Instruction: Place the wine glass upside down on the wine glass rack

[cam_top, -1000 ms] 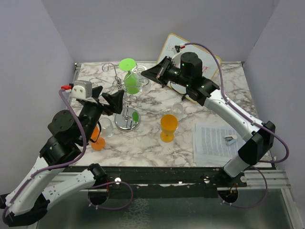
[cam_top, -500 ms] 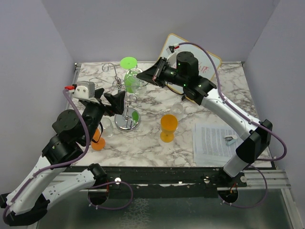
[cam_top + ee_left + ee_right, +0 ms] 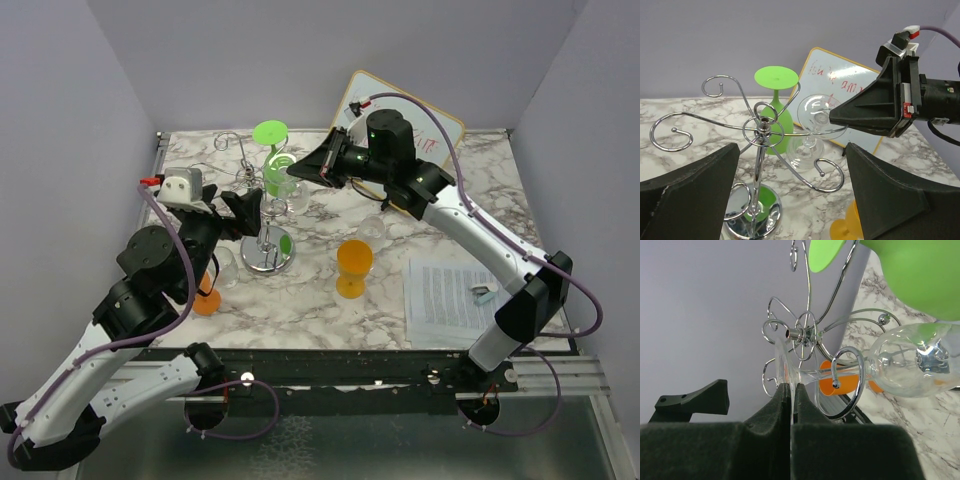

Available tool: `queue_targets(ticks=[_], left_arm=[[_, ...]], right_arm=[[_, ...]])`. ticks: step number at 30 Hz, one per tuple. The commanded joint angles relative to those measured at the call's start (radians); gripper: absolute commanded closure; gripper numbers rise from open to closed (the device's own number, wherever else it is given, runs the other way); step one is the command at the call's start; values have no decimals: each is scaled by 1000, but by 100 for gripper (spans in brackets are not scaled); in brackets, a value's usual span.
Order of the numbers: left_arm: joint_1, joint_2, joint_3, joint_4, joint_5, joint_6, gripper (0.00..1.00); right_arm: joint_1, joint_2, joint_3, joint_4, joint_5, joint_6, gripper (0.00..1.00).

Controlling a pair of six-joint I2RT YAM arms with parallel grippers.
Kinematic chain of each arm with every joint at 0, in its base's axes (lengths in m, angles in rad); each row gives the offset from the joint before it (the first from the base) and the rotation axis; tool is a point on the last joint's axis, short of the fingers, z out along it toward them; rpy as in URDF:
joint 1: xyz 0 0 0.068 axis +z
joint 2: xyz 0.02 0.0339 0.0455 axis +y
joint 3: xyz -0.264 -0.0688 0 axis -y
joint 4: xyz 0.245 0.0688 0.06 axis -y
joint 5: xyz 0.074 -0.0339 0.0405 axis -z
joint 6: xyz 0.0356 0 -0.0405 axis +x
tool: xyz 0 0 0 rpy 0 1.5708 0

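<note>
Right gripper [image 3: 791, 387] is shut tight on the thin round foot of the clear wine glass [image 3: 910, 365], edge of the foot pinched between its pads; left gripper [image 3: 791, 150] stands wide open, holding nothing, one finger on each side of the wine glass rack [image 3: 760, 165] without touching it.

Judging progress: the glass is already turned bowl-down and brought in among the curled wire arms, just beside the central hub; in the right wrist view its stem crosses one curled loop, but I cannot tell whether it sits inside the hook or merely in front of it. What seems left is to slide the stem fully into a loop, let the foot rest on the wire, and release. A green wine glass [image 3: 777, 125] already hangs inverted on the far side of the rack.

The clear glass is transparent and colourless, with a rounded bowl, a slim stem and a flat foot; it catches bright highlights. The rack stands upright on its shiny round base on the marble tabletop [image 3: 330, 300].
</note>
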Motion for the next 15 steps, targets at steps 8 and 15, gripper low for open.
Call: queue_targets(ticks=[8,15], left_arm=[[-4,10,-12,-1,-46,-29,12],[-4,12,-17,-2,-52,-34,12]], right_arm=[[6,-133,-35,-33,134,-72,99],[5,-164,-70,-42,276,-111,99]])
